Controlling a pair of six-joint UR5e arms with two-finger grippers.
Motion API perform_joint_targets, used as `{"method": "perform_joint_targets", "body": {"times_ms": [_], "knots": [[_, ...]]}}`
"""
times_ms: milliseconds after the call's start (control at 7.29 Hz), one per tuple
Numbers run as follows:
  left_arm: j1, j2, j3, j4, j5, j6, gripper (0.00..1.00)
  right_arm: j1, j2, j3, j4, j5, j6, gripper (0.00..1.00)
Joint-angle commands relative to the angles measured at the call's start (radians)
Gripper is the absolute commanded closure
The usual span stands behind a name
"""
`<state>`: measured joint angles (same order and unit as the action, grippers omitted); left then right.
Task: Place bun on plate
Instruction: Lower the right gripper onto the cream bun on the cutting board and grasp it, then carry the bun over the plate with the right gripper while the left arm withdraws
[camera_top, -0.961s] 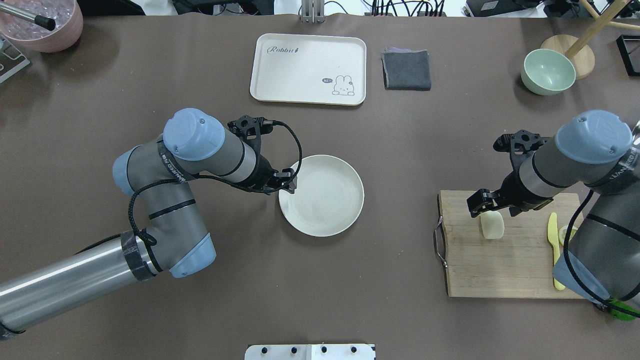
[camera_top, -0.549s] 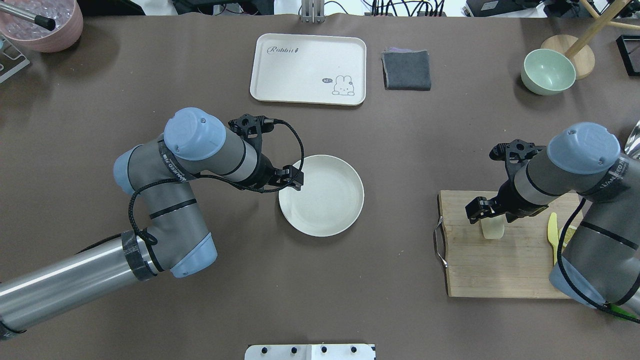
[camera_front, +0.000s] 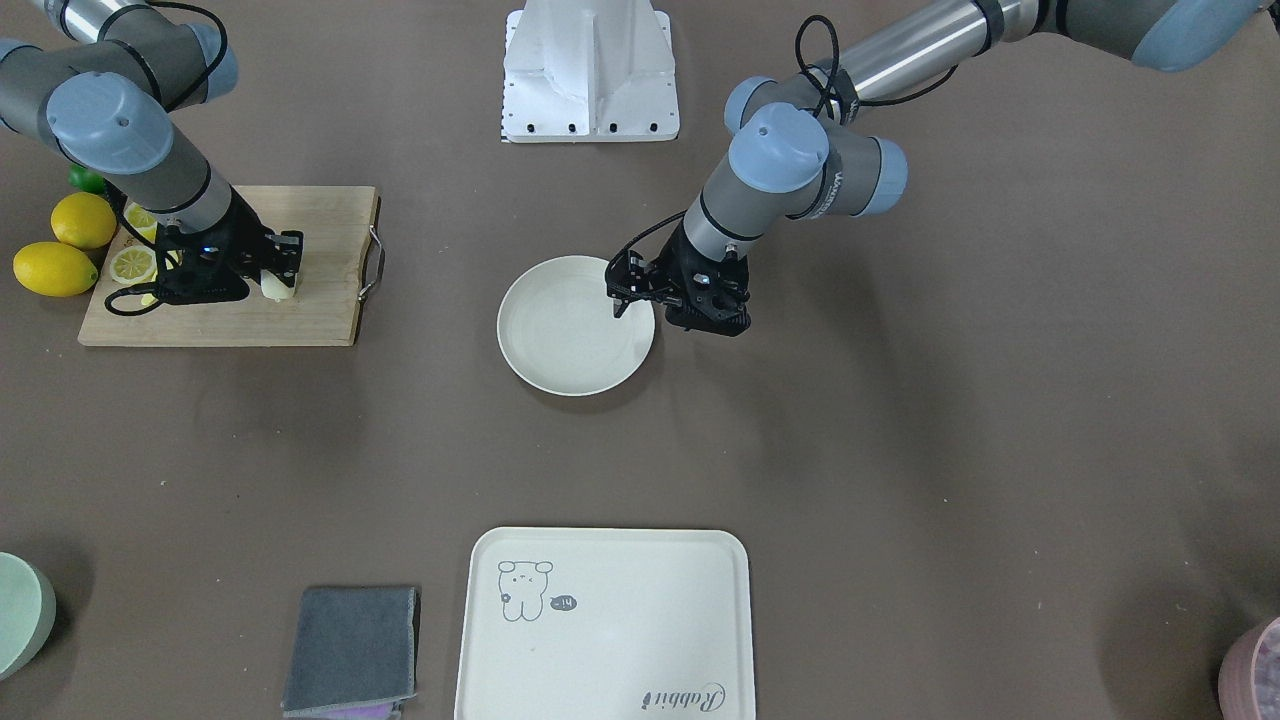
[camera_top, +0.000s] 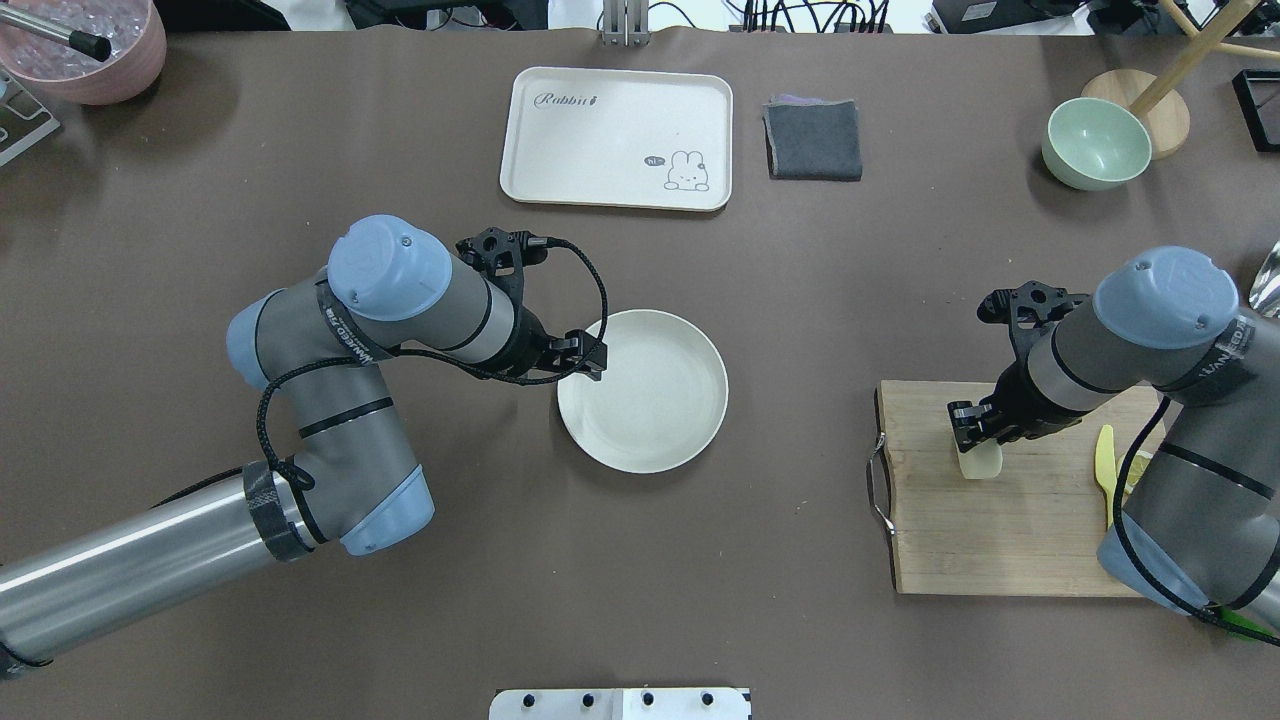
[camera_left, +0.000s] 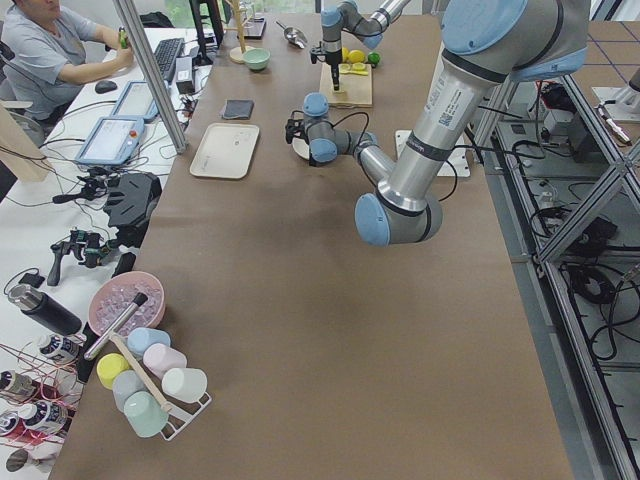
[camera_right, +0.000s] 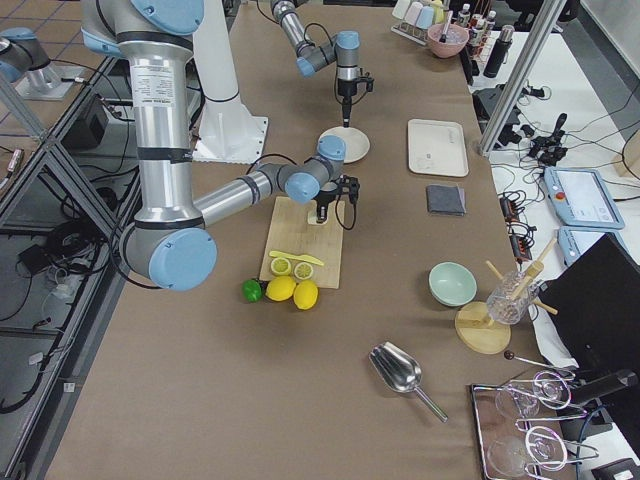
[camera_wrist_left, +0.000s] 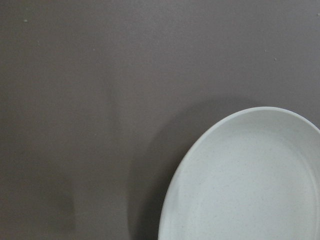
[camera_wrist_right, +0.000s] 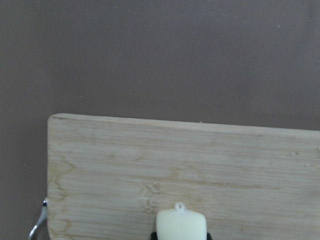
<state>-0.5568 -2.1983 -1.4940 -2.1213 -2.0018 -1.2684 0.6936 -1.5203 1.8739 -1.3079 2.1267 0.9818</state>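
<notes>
The bun is a pale cream lump standing on the wooden cutting board at the table's right. My right gripper points down over it, shut on the bun. In the right wrist view the bun sits at the bottom edge with dark fingertips tight on both sides. In the front view the bun shows just below the right gripper. The round off-white plate lies at mid-table with nothing on it. My left gripper hangs open over the plate's left rim, holding nothing.
On the board's right side lie a yellow knife and lemon slices, with whole lemons beside it. A rabbit tray, grey cloth and green bowl line the back. A person sits beyond the table.
My right gripper came down over the bun and its fingers drew in against it. My left gripper opened wider over the plate's rim.
</notes>
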Motion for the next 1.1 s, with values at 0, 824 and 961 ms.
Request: {"method": "perform_joint_targets", "body": {"times_ms": [0, 824, 961], "knots": [[0.000, 0.000, -0.006, 0.000, 0.000, 0.000, 0.02, 0.010, 0.032, 0.039, -0.017, 0.027, 0.008, 0.65], [-0.237, 0.504, -0.385, 0.003, -0.090, 0.240, 0.02, -0.146, 0.626, -0.248, -0.179, -0.143, 0.204, 0.61], [-0.274, 0.528, -0.390, 0.001, -0.125, 0.259, 0.02, -0.172, 0.723, -0.357, -0.166, -0.190, 0.218, 0.61]]}}
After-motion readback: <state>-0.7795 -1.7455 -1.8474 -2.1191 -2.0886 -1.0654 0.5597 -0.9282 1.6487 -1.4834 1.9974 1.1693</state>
